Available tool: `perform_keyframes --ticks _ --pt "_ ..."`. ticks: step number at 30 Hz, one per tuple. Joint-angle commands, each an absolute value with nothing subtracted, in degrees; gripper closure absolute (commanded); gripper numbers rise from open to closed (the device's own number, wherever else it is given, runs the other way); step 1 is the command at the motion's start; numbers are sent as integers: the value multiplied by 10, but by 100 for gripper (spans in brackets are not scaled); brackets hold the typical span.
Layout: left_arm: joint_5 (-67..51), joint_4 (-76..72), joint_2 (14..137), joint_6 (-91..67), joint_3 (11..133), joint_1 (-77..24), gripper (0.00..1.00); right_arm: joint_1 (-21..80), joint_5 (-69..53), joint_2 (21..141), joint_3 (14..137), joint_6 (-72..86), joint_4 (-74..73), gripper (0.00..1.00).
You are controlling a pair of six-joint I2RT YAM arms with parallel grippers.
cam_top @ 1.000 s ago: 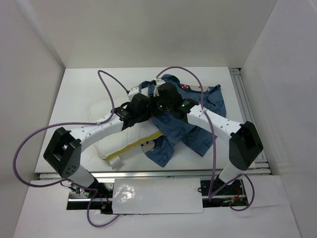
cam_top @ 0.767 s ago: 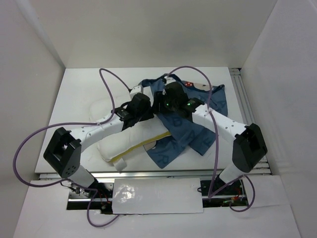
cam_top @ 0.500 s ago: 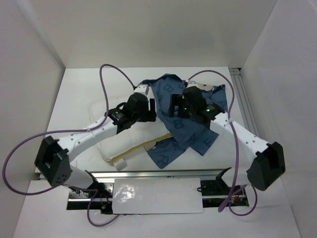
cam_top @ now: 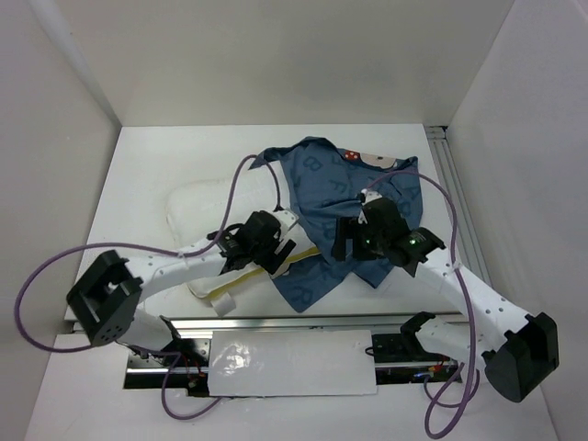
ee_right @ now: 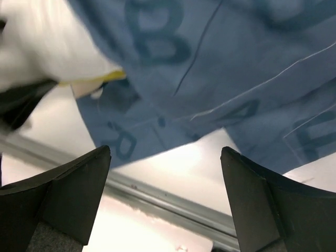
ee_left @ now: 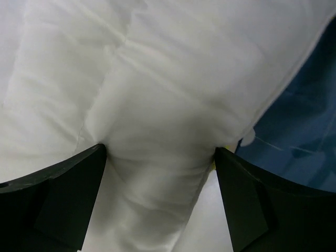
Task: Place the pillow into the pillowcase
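Left gripper: my left gripper [ee_left: 160, 152] was open around a bunched fold of the pillow [cam_top: 195, 207]. In the left wrist view I saw white cloth puckered between the two dark fingers [ee_left: 58, 199] and touching both.
Left gripper's place: from above, it sat low over the pillow's near right corner, just beside the yellow edge [cam_top: 299, 258].
Right gripper: my right gripper [ee_right: 165, 151] was released, its fingers [ee_right: 262, 205] spread wide with nothing between them.
Right gripper's place: it hung over the near part of the pillowcase [cam_top: 322, 179]. The right wrist view looked down on blue cloth with printed letters, a strip of bare desk [cam_top: 147, 165] and a metal rail [ee_right: 173, 202] at the desk's near edge.
Pillow: it lay on the left half of the desk, running from far left to near right. Its near right corner met the pillowcase. I could not tell whether that corner was inside the opening or only resting against the cloth.
Pillowcase: it lay crumpled and spread over the right half of the desk, touching the pillow, with blue cloth on both sides of the yellow edge. A red dotted bow [cam_top: 352, 157] showed near its far edge.
Arms: both reached inward from the near edge, and the two grippers were near each other but apart.
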State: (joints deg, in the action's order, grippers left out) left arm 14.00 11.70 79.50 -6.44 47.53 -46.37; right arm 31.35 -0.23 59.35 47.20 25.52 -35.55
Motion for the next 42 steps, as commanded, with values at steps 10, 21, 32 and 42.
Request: perform_keyframes --ticks 10,21,32,42 --pt "250 136 937 -136 627 -468 100 374 59 716 432 206 -243 9" --pt "156 89 801 -126 606 -468 100 351 184 786 452 201 -116 77" --pt "115 170 923 -222 792 -468 100 465 -72 730 562 149 -220 100" --pt "132 188 969 -356 861 -461 100 511 -439 660 554 77 -120 100"
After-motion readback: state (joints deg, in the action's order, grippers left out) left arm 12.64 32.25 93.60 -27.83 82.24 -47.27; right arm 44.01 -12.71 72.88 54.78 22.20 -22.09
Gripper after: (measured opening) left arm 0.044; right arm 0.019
